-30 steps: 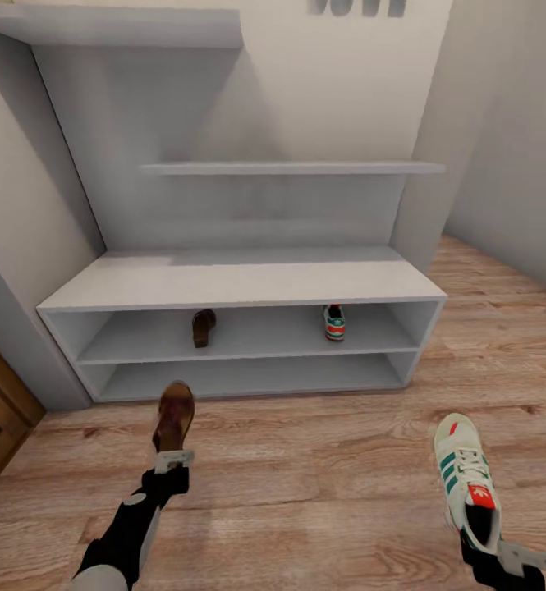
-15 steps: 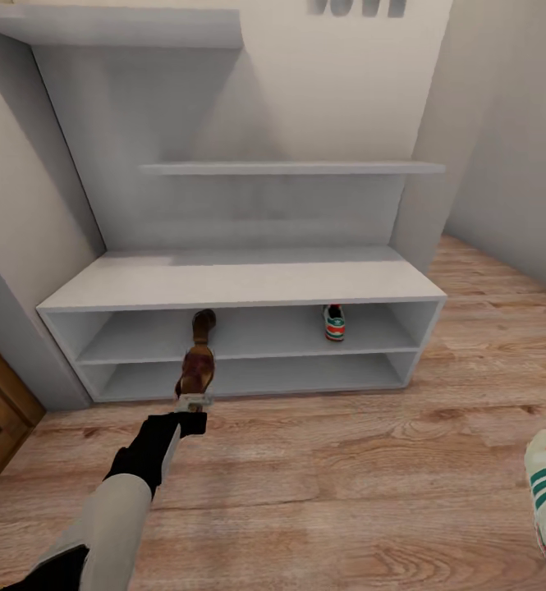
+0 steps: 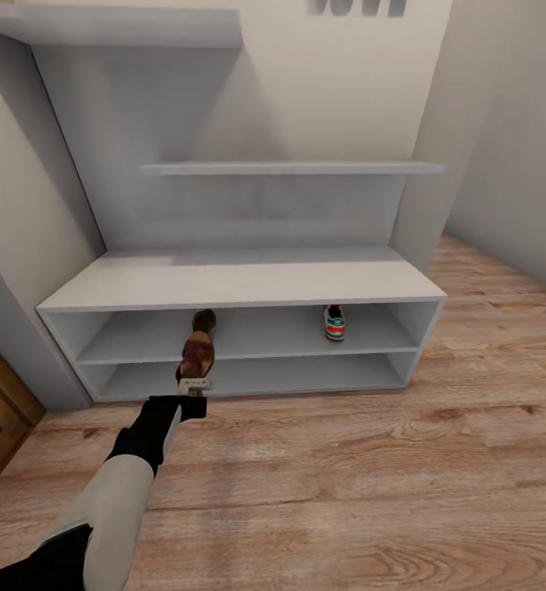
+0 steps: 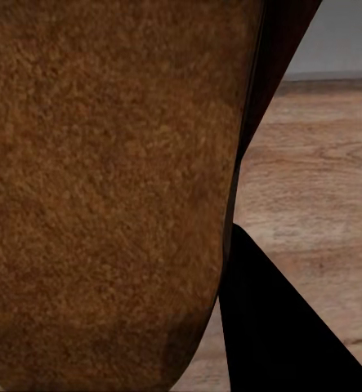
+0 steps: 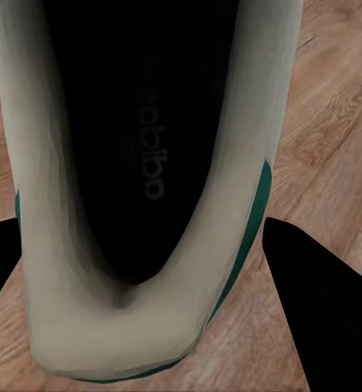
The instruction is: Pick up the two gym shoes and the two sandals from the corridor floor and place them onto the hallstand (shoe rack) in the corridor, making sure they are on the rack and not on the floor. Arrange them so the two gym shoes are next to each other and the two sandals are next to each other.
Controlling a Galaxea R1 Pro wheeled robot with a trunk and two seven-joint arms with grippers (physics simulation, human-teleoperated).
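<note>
Wood-plank corridor floor lies before the hallstand. A sandal is gripped by the left gripper at the upper open shelf, beside the shelved sandal; moving it onto the shelf is called for next. A gym shoe is held in the right gripper.

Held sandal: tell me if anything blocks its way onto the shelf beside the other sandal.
Nothing visible does. The held sandal, in the left gripper, sits just before the other sandal on the hallstand; the gym shoe stands far off.
</note>
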